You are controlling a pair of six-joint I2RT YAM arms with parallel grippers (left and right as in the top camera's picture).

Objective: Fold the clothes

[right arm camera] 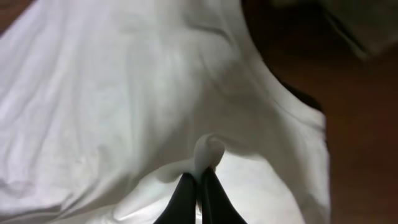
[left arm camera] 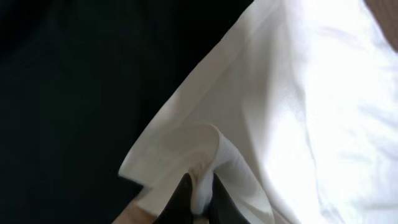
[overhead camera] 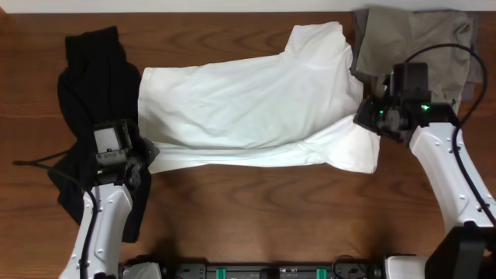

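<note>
A large white T-shirt [overhead camera: 248, 105] lies spread across the middle of the table, its lower part doubled over into a long fold. My left gripper [overhead camera: 143, 155] is shut on the shirt's left corner; in the left wrist view a pinch of white T-shirt cloth [left arm camera: 202, 186] bulges between the black fingers [left arm camera: 181, 198] of that gripper [left arm camera: 200, 190]. At the shirt's right edge my right gripper [overhead camera: 363, 116] is shut on it too, and the right wrist view has this gripper [right arm camera: 200, 177] squeezing a small fold of the T-shirt [right arm camera: 208, 149]. A black garment [overhead camera: 89, 85] lies at the left.
A khaki-grey piece [overhead camera: 411, 39] lies at the back right corner, partly under the right arm. The black garment runs down under the left arm [overhead camera: 105, 225]. Bare wooden table [overhead camera: 271, 217] shows in front of the shirt. A cable [overhead camera: 35, 161] trails off to the left.
</note>
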